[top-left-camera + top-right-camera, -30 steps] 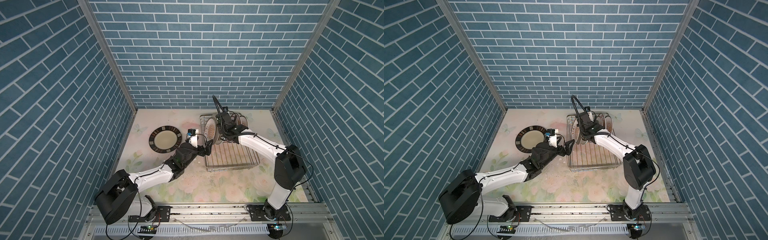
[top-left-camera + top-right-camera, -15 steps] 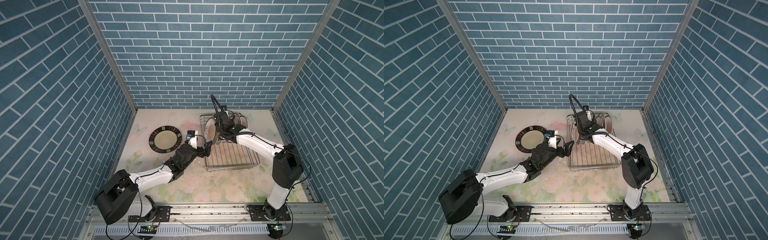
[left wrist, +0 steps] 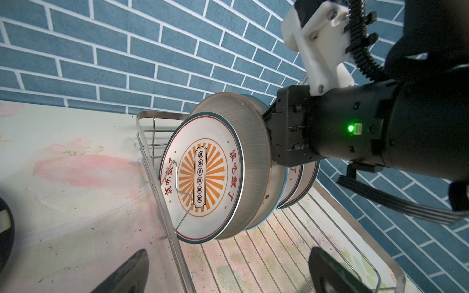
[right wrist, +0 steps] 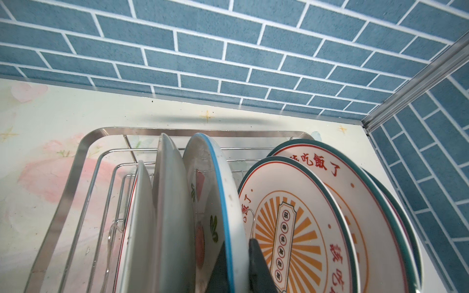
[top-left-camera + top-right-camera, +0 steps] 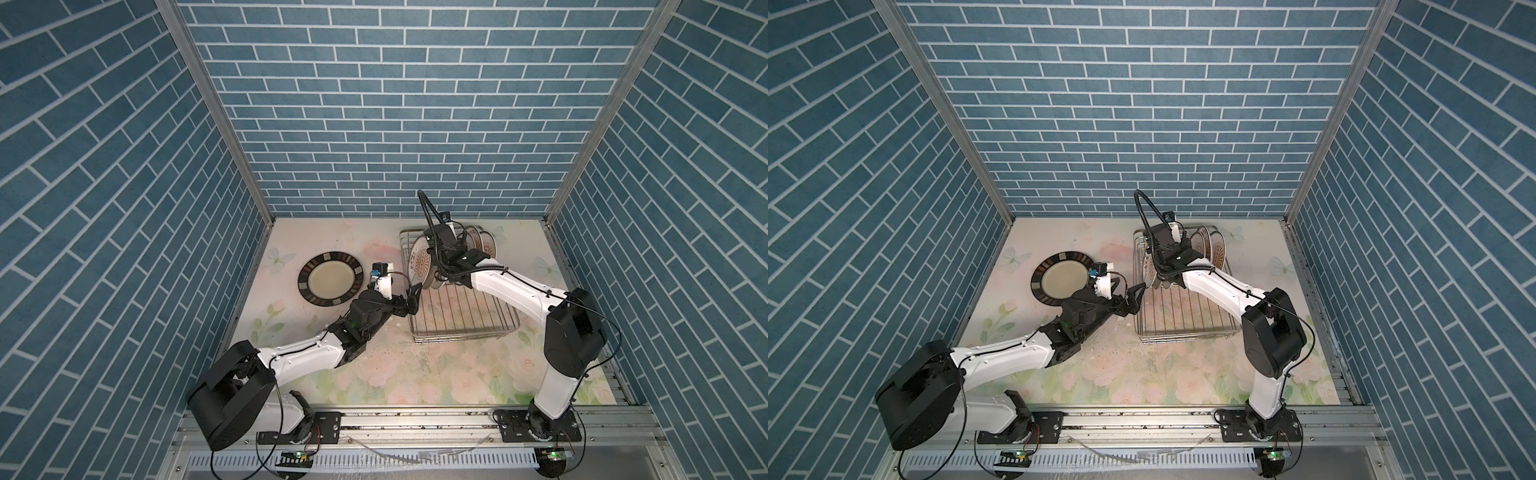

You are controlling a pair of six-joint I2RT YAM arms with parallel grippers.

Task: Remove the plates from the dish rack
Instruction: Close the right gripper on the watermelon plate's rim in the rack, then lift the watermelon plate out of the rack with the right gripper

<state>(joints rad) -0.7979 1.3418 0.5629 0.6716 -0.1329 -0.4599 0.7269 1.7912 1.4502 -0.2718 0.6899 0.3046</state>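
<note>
The watermelon plate [image 4: 210,192], standing on edge in the dish rack [image 4: 76,162], is clamped by its rim in the jaws of the right gripper [image 4: 239,266], its disc lying straight ahead of them, while the left gripper [image 3: 227,256] is seen spread wide open alongside.

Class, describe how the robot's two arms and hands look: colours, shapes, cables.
The left arm and right arm have white links, bulky black joints and thin black cables. The left hand and right hand have black tapered fingers. A ribbed black hose loops over the right wrist, which shows a green light.
</note>
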